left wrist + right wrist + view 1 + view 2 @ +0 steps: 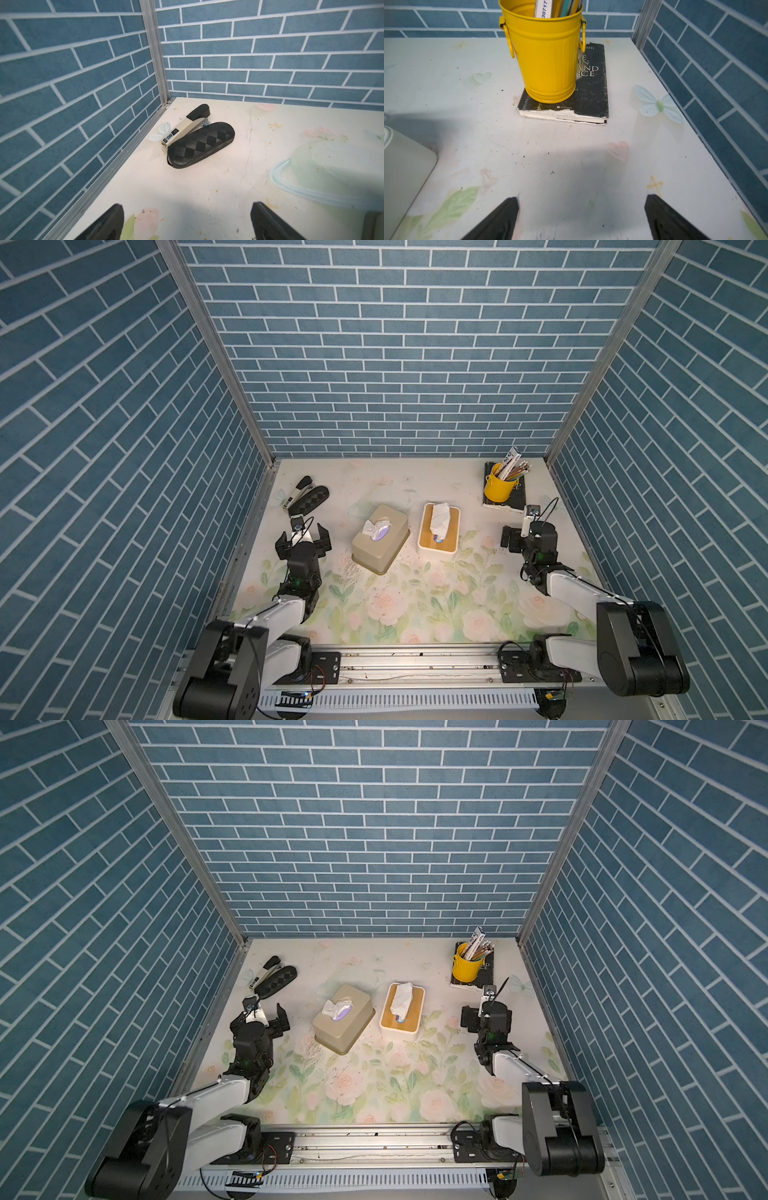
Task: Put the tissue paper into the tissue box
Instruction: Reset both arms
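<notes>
Mid-table: beige box, crumpled tissue at oval slot; beside it wood-lid box, upright tissue. Jaws wide, empty: left gripper, right gripper.

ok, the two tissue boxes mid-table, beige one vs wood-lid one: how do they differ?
Colour: the beige box is beige all over; the wood-lid box is white with a wood top.
Pose: the beige box sits skewed; the wood-lid box lies nearly square to the table.
Tissue: the beige box's tissue is a low crumple at its slot; the wood-lid box's tissue stands tall.
Shared: rectangular, rounded corners, top slot.
</notes>
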